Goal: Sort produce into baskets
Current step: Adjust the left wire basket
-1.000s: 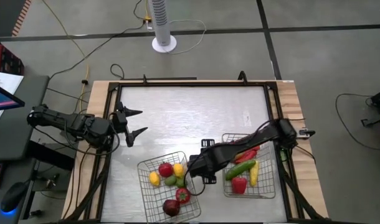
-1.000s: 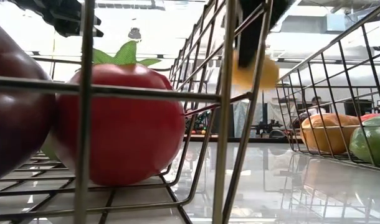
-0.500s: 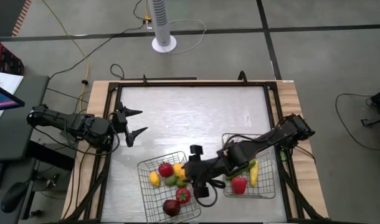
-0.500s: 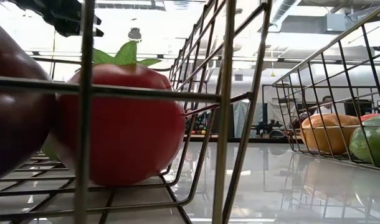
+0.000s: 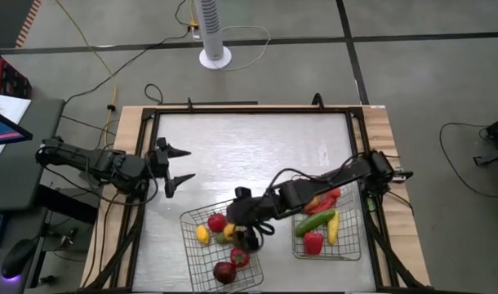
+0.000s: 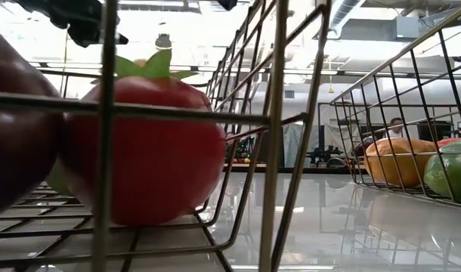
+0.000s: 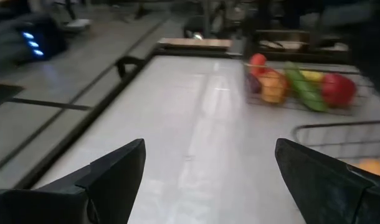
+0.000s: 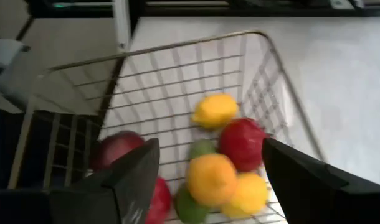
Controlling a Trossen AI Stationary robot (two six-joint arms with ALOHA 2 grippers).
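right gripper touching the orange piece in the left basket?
Apart. The right wrist view shows the open right gripper empty, with the orange piece lying below it among the other produce.

No readable text, label, brand, number or sign shows in any of the views (the sheets of paper at the left edge of the high view are too small to make out, and the blue lights seen from the left wrist form no characters).
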